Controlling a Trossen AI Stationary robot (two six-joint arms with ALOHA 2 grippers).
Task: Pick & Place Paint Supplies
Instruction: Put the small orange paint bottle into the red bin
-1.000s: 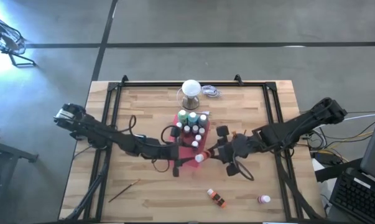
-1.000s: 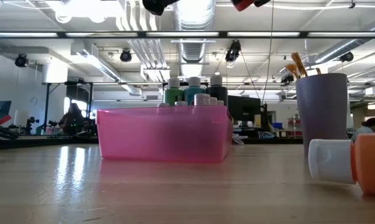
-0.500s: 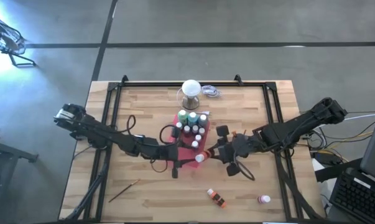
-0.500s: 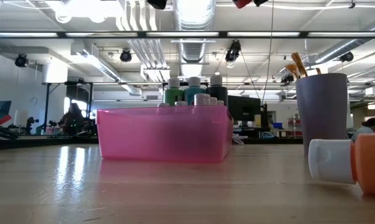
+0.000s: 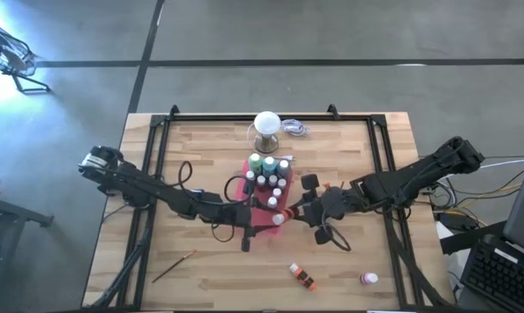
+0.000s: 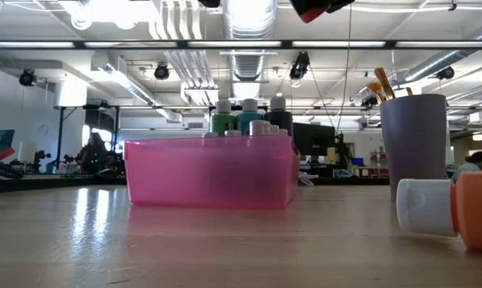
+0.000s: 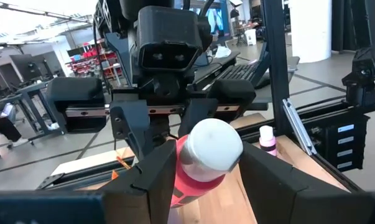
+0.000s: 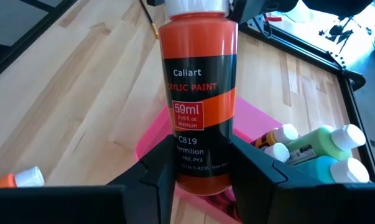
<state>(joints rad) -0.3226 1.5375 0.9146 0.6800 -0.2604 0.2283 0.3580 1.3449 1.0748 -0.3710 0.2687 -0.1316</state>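
An orange-red paint bottle (image 5: 281, 217) with a white cap hangs in the air over the near end of the pink tray (image 5: 266, 209), between both grippers. My right gripper (image 8: 199, 168) is shut on its bottom end. My left gripper (image 7: 209, 165) faces it from the table's left and is part open around the cap end. The tray rests flat on the table and holds several white-capped bottles (image 5: 266, 174), green and teal among them. My left gripper has the bottle's white cap (image 7: 209, 146) between its two open fingers. It comes level from the table's left, along the bottle's length. The bottle is clear of the table and the tray. My right gripper pinches the bottle's bottom end (image 8: 199, 177) between its two fingers. It comes from the table's right, slanting down. The bottle runs on past the fingers, label toward the wrist camera, cap (image 8: 196, 6) farthest away.
A white ball-topped stand (image 5: 266, 126) is behind the tray. A purple cup of brushes (image 6: 416, 144) stands right of the tray. An orange bottle (image 5: 302, 276) and a small bottle (image 5: 368, 279) lie near the front edge, and a brush (image 5: 175, 267) lies at front left.
Both arms stay where they were. My left gripper has tipped a little, its underside rising out of the top of the low view. The bottle's red end shows slightly lower there.
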